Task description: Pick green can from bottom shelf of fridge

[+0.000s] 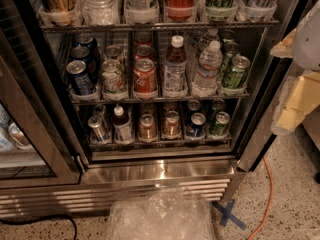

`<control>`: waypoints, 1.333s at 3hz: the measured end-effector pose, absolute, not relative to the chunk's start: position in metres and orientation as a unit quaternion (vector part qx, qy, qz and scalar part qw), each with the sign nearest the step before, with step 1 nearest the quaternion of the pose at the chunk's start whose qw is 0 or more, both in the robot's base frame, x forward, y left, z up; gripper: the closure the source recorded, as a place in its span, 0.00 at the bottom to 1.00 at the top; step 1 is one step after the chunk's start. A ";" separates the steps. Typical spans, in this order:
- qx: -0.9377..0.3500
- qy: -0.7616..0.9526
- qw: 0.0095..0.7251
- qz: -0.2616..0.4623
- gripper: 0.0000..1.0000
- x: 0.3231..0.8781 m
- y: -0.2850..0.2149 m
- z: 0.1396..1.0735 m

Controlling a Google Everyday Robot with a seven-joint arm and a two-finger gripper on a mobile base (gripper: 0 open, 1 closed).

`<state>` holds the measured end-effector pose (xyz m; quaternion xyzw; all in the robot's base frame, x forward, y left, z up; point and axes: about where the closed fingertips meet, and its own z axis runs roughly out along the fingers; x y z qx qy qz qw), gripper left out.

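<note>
In the camera view, the green can [219, 124] was pictured at the right end of the bottom shelf [160, 143] of the open fridge [160, 170], just beside a blue can [196, 125], the approach judged not yet begun. The pincer [296, 104] was seen outside at the frame's right edge, partly cut off, its state not to be told; a low leftward reach was judged needed.

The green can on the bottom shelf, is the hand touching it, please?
Apart. The camera view shows the hand at the right edge, outside the fridge, well clear of the green can.
</note>
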<state>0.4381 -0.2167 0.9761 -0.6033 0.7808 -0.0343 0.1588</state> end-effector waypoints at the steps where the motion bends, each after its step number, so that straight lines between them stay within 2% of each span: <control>1: -0.603 0.781 0.159 -0.034 0.00 0.438 -0.217 0.976; 3: -0.556 0.818 0.149 0.030 0.00 0.440 -0.203 0.924; 4: -0.552 0.820 0.148 0.031 0.00 0.440 -0.203 0.923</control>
